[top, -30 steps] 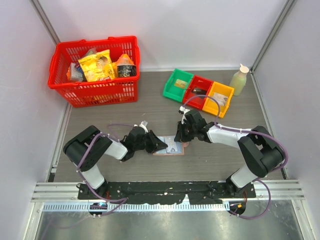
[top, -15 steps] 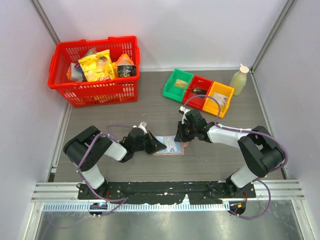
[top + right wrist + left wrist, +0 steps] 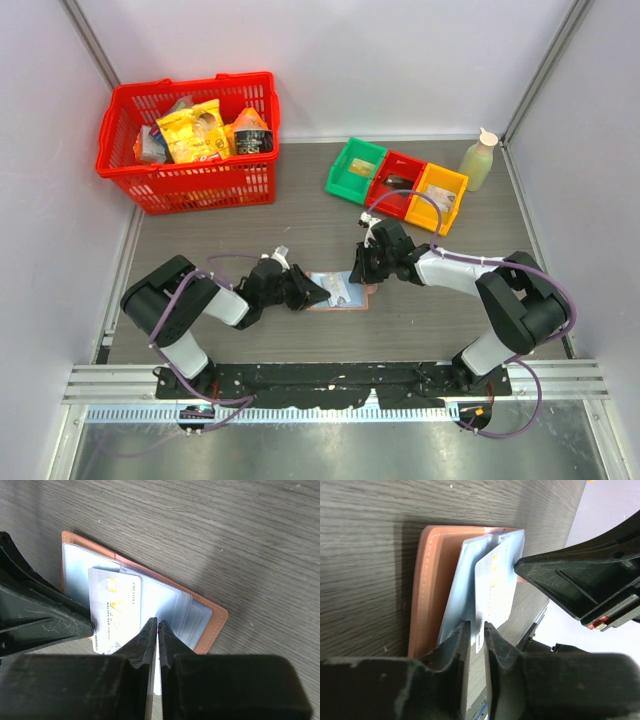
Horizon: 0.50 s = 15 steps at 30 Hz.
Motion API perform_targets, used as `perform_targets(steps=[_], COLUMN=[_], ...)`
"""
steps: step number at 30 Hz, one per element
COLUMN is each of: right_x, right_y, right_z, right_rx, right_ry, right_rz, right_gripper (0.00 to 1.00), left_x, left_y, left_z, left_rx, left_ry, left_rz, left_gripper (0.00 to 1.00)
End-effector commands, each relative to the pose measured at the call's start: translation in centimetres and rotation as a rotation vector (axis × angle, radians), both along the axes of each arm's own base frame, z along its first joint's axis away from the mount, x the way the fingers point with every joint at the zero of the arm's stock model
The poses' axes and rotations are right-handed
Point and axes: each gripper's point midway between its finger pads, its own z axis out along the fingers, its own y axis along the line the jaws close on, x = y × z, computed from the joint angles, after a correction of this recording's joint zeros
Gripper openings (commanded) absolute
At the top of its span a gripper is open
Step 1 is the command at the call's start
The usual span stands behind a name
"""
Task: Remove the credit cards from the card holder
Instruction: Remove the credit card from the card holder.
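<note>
The card holder (image 3: 352, 303) lies open on the table, tan rim (image 3: 212, 617) around pale blue sleeves. One white credit card (image 3: 115, 610) with gold print sticks halfway out of a sleeve toward the left arm. In the left wrist view the card holder (image 3: 427, 580) fills the middle, and the card (image 3: 492, 585) runs down to my left gripper (image 3: 477, 625). Its jaws stand a narrow gap apart with the card's end between them. My right gripper (image 3: 158, 622) is shut, its tips pressing on the sleeves beside the card. Both grippers meet over the holder: left gripper (image 3: 320, 293), right gripper (image 3: 362, 276).
A red basket (image 3: 190, 140) of snack packs stands at the back left. Green (image 3: 355, 170), red (image 3: 397, 183) and yellow (image 3: 440, 197) bins sit at the back right, beside a pale bottle (image 3: 478, 160). Walls close in on both sides.
My left gripper has drawn back a little to the left, and the card has slid slightly that way out of its sleeve. The right arm has not moved.
</note>
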Motion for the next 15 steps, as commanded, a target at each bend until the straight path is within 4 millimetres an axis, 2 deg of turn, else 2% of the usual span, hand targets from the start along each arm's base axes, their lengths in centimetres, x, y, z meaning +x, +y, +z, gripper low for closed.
perform_targets(steps=[1, 5, 8, 10, 13, 15], right_x=[-2.2, -2.2, -2.1, -2.2, -2.2, -2.3], right_y=[-4.1, -4.0, -4.0, -3.9, -4.1, -4.2], right_z=[-4.0, -3.9, -3.9, -3.9, -3.9, -3.9], right_rx=[-0.183, -0.180, -0.176, -0.175, -0.178, -0.182], right_ry=[0.102, 0.098, 0.099, 0.100, 0.095, 0.094], right_rz=[-0.030, -0.028, -0.028, -0.028, -0.028, -0.028], right_gripper=[0.11, 0.11, 0.10, 0.11, 0.11, 0.10], left_x=[0.2, 0.9, 1.3, 1.4, 1.3, 1.0], left_y=[-0.4, -0.7, -0.8, -0.8, -0.7, -0.1], left_z=[0.0, 0.2, 0.0, -0.3, -0.4, -0.6], left_rx=[0.000, 0.000, 0.010, 0.017, 0.018, 0.030], left_ry=[-0.004, -0.010, -0.018, -0.012, -0.010, -0.008], left_rz=[-0.018, -0.008, -0.001, -0.001, 0.005, 0.020], left_gripper=[0.25, 0.31, 0.31, 0.24, 0.08, 0.02])
